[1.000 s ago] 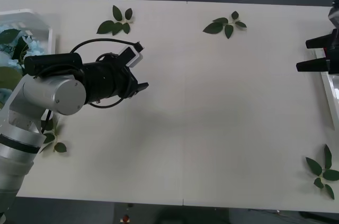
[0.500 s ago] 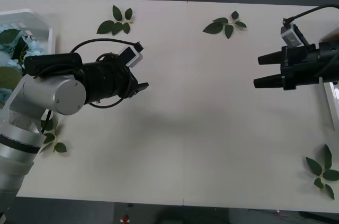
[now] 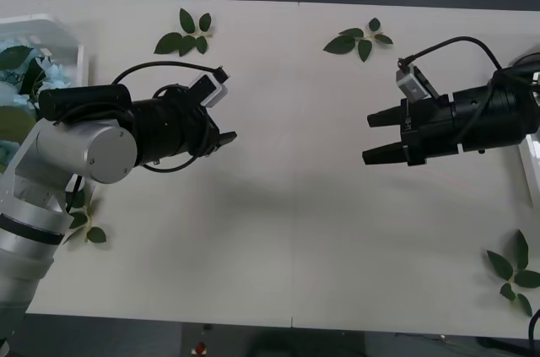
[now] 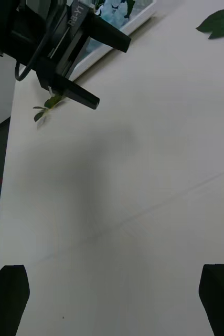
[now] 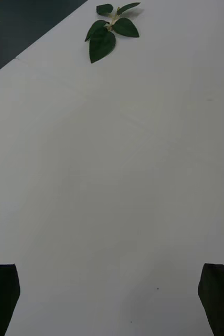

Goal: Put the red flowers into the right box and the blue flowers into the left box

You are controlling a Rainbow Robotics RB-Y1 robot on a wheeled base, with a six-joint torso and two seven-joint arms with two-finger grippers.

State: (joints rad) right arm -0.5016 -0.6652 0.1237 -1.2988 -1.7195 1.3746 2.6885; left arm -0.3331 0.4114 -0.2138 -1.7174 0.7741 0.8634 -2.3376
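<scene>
Fingers on both arms are spread apart and hold nothing. In the front view, the left gripper [image 3: 226, 137] hangs over the worktop's [image 3: 287, 230] left half, unmoved over the last second. The right gripper [image 3: 378, 136] has swung in from the right edge toward the middle, away from the shallow white translucent right box [image 3: 531, 163]. That suggests a drop-off is done. Fluffy pale-blue flowers [image 3: 46, 77] lie in the large translucent white left box [image 3: 80, 57] at the far left corner. Loose green leaf sprigs [image 3: 186, 34] lie scattered about.

From the right wrist, its black fingers [image 4: 7, 294] frame bare worktop, the left gripper [image 4: 96, 68] beyond.

From the left wrist, its fingers [image 5: 219, 291] frame bare surface and a sprig [image 5: 110, 31].
</scene>
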